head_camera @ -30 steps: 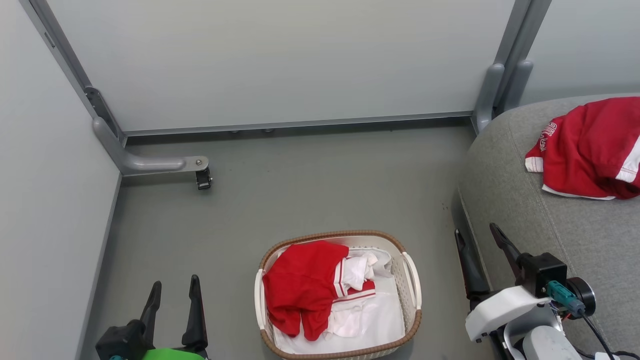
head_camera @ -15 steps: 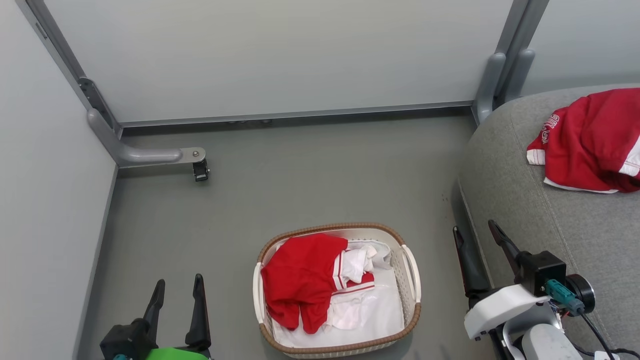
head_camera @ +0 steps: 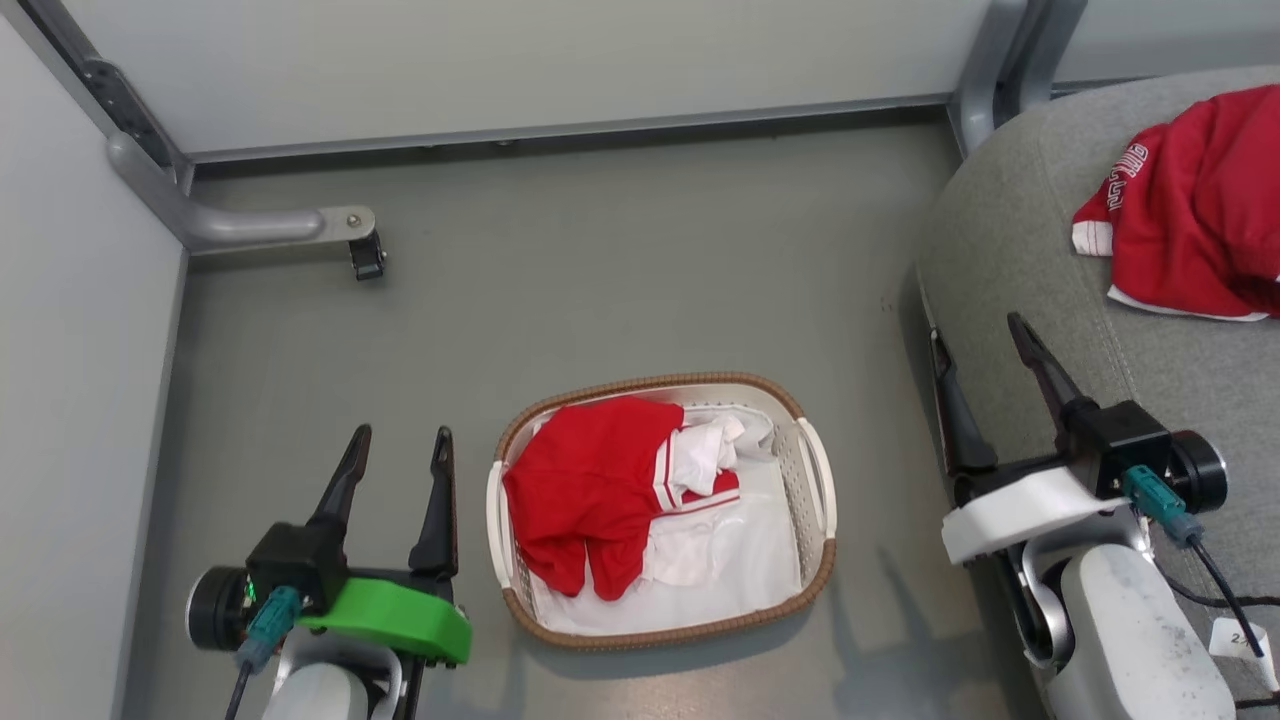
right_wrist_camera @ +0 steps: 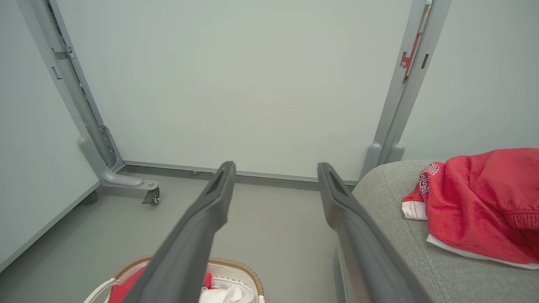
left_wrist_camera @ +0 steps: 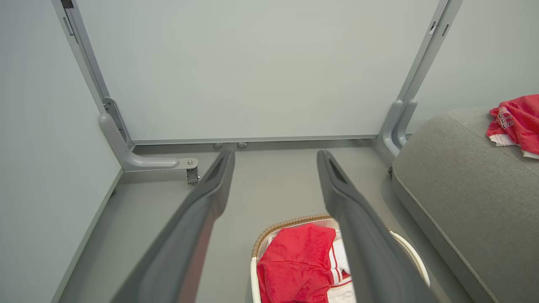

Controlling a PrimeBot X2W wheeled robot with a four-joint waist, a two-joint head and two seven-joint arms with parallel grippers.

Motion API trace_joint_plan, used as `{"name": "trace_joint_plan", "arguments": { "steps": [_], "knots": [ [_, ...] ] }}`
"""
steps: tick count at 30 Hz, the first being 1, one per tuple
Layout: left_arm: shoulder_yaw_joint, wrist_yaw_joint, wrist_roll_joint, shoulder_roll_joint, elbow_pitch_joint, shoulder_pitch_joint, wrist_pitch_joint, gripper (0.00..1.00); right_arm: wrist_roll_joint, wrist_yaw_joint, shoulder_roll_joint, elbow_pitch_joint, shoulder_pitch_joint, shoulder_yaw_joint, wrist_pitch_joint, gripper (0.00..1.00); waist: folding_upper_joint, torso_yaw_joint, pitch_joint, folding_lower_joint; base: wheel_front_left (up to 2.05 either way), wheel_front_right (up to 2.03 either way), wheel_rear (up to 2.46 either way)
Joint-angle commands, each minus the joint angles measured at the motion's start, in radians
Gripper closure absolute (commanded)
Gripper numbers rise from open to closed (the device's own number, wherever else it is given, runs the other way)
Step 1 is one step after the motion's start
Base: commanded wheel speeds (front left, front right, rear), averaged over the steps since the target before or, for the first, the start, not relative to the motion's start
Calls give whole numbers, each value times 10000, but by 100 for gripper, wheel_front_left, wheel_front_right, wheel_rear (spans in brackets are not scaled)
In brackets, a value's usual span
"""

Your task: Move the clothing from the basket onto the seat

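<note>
Red soft-fabric clothing (head_camera: 590, 490) lies in oval cream perforated plastic basket (head_camera: 660, 382) on grey floor (head_camera: 620, 260). Second red garment (head_camera: 1190, 200) on grey woven sofa seat (head_camera: 1000, 250). Left claw (head_camera: 402, 432) and right claw (head_camera: 975, 328) both spread apart, empty, flanking basket.

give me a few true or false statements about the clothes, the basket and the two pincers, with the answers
1. A red garment lies in the basket. True.
2. The left pincer is shut on cloth. False: it is open and holds nothing.
3. A second red garment lies on the seat. True.
4. The basket stands on the seat. False: it stands on the floor, beside the seat.
5. The right pincer is open. True.
</note>
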Motion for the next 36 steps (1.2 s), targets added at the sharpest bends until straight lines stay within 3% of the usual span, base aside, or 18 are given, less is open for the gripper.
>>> {"name": "trace_joint_plan", "arguments": {
  "steps": [1,8,13,19,26,36],
  "knots": [
    [-147,-47,249,138,107,-541,-7,0,-151,-14,-41,-149,-299,-81,-23,0,0,-322,1253,0,0,0,0],
    [-1377,-148,1143,532,1500,-2795,-7,0,-384,-14,-41,-919,-1216,-407,-23,0,0,-873,3099,0,0,0,0],
    [-2595,-167,2096,809,3304,-4644,26,0,-492,-14,-36,-1486,-1740,-606,-23,0,0,-1254,4307,0,0,0,0],
    [-3785,-169,2793,729,5454,-6338,125,0,-306,-14,-30,-2034,-2201,-791,-23,0,0,-1688,5528,0,0,0,0],
    [-4755,-171,3174,454,7170,-7672,67,0,48,-14,-30,-2498,-2616,-796,-23,0,0,-2060,6694,0,0,0,0],
    [-5489,28,3778,634,8572,-8996,12,0,505,-14,-31,-3647,-3126,-804,-23,0,0,-2463,7825,0,0,0,0]
  ]
}}
